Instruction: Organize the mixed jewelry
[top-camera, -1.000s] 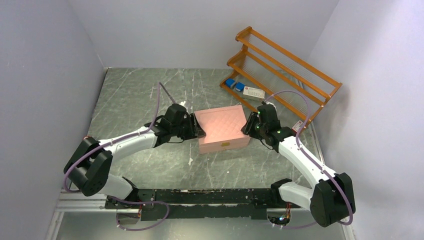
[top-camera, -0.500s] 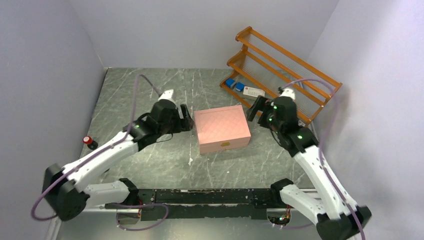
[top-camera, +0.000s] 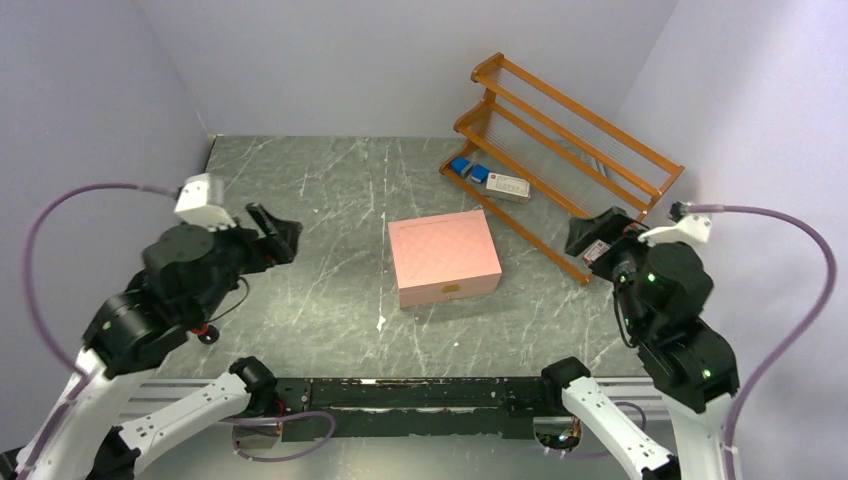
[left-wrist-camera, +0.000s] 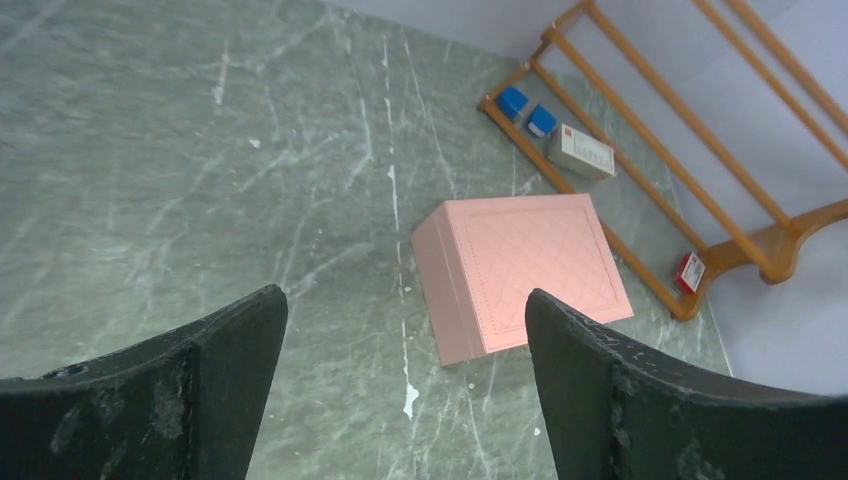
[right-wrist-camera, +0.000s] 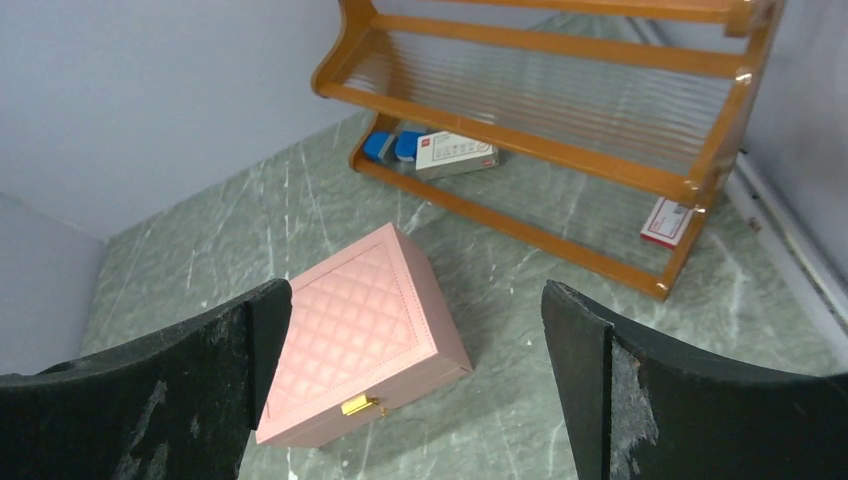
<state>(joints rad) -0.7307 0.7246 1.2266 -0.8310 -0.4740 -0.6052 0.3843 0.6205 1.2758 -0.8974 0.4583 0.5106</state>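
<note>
The left hand (left-wrist-camera: 400, 305) and right hand (right-wrist-camera: 413, 292) are held open and empty, away from the shut box (top-camera: 443, 255). No jewelry is seen; likely it is inside. Sorting seems done; otherwise the box must be opened.

Our top view sits high above and behind the arm bases. It looks down and forward over the whole bench (top-camera: 300, 180), far enough back to take in both side walls. Our left wrist view is raised over the bench's left side and faces forward and rightward, with the left end effector (left-wrist-camera: 402, 295) filling its lower corners. Our right wrist view looks from the right side, facing leftward and down past the right end effector (right-wrist-camera: 415, 285). Both wrist views stand well off. All three share the pink box (top-camera: 443, 255) and the wooden rack (top-camera: 570, 120) behind it.
</note>
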